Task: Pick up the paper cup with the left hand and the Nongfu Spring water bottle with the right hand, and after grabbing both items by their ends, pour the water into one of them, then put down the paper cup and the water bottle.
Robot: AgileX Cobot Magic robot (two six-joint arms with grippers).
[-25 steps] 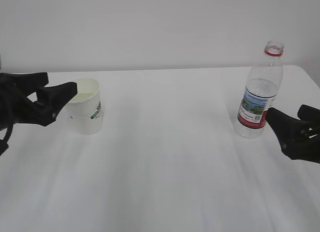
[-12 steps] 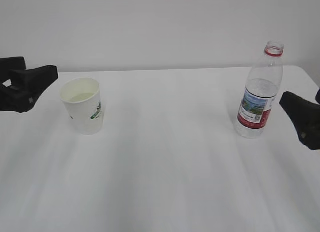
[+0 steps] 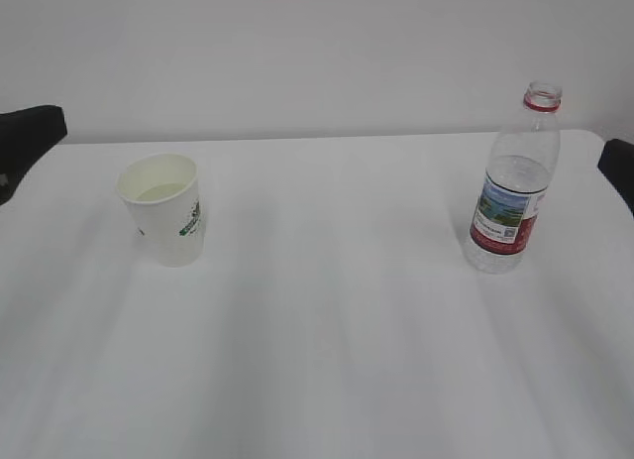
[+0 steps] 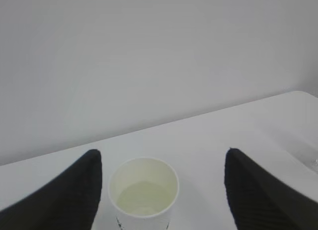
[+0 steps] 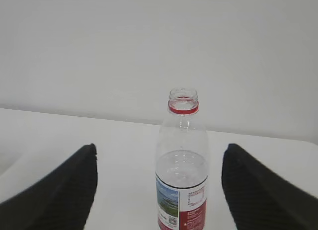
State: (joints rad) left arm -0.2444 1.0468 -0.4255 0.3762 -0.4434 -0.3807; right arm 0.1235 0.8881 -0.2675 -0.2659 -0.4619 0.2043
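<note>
1. Exterior view: white surface (image 3: 327,360), plain pale wall (image 3: 297,53) behind, nothing else in the room visible.
2. One cup (image 3: 164,207), upright on the left half of the surface, pale liquid inside, green logo facing front-right.
3. One bottle (image 3: 512,181), upright on the right half, uncapped, red neck ring, water (image 3: 517,172) part-way up, label with red band low on the body.
4. Cup and bottle well apart, wide bare surface between them and in front.
5. Two claws. Left claw (image 4: 161,190): only a dark tip at the left frame edge in the exterior view, apart from the cup. Left wrist view shows its two fingers (image 4: 64,195) spread wide, released, cup (image 4: 143,192) between and beyond them, not touched.
6. Right claw (image 5: 159,190): dark tip at the right frame edge in the exterior view, apart from the bottle. Right wrist view shows fingers (image 5: 258,190) spread wide, released, bottle (image 5: 182,165) centred between them, not gripped.
7. Back edge of the surface runs just behind both items; rounded far-right corner near the bottle. Front edge out of frame.
</note>
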